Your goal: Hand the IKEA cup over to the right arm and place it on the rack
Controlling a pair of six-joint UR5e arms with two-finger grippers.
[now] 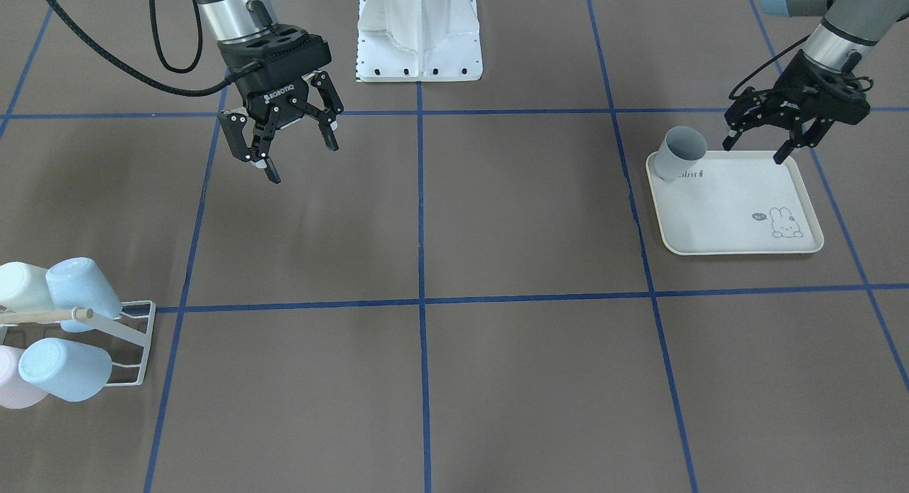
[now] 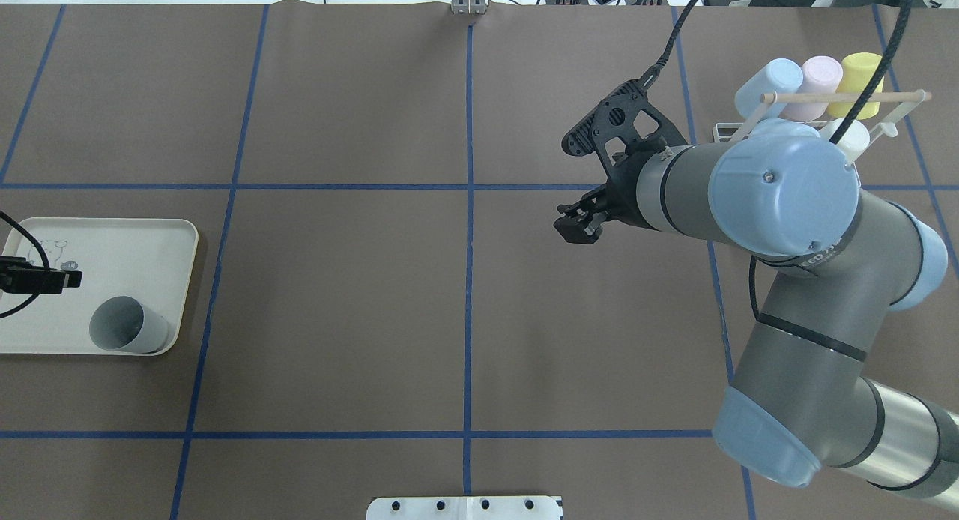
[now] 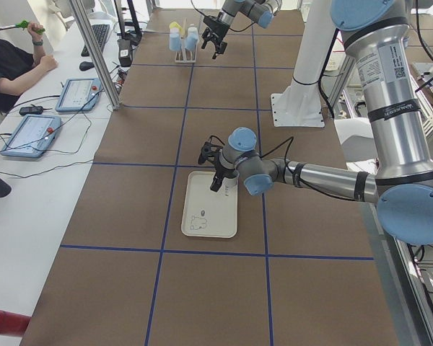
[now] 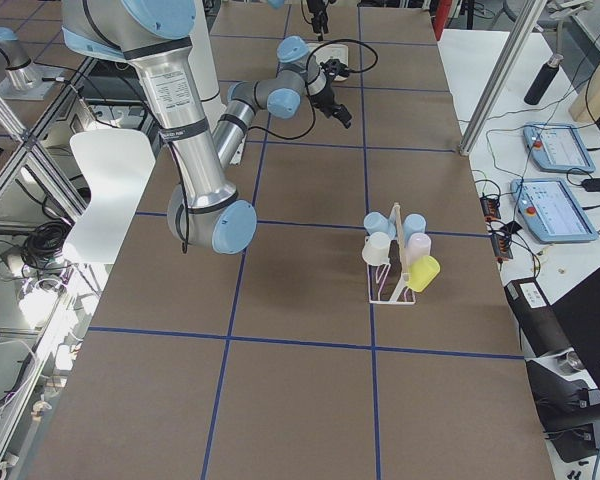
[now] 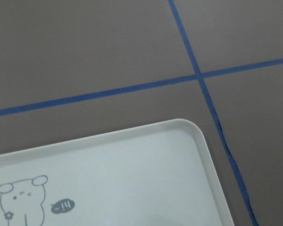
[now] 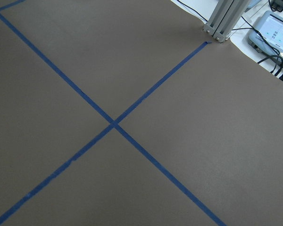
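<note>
Closest, down in the front view's corner: small white wire rack (image 1: 148, 344) on the brown desk (image 1: 454, 379). Thin wooden stick (image 1: 46, 316) across its top. Full of cups tipped on their sides: upper blue cup (image 1: 84, 290), lower blue cup (image 1: 65, 369), white cup (image 1: 21, 283) and pink cup (image 1: 8, 386). One yellow cup (image 2: 860, 72) too, seen only from above and from the sides.

All over the desk: blue tape lines (image 1: 420, 301), crossing into big squares.

Farther back, well apart from the rack, on the other side of the desk: cream tray (image 1: 731, 209) with a little rabbit drawing (image 1: 782, 221). In the tray's far corner: grey cup (image 1: 680, 153), standing with its open end up, touched by no pincer.

Just beside the grey cup, hanging over the tray's far edge: left pincer (image 1: 754, 150). Wide open, with nothing between its fingers.

About as far back, over bare desk, well away from both tray and rack: right pincer (image 1: 303, 160) on the right arm (image 1: 227, 10). Wide open as well, with nothing in its grip. Next to it, a black cable (image 1: 106, 52) looping down from the arm.

Farthest back, in the middle: white base plate (image 1: 419, 52) of the robot.
</note>
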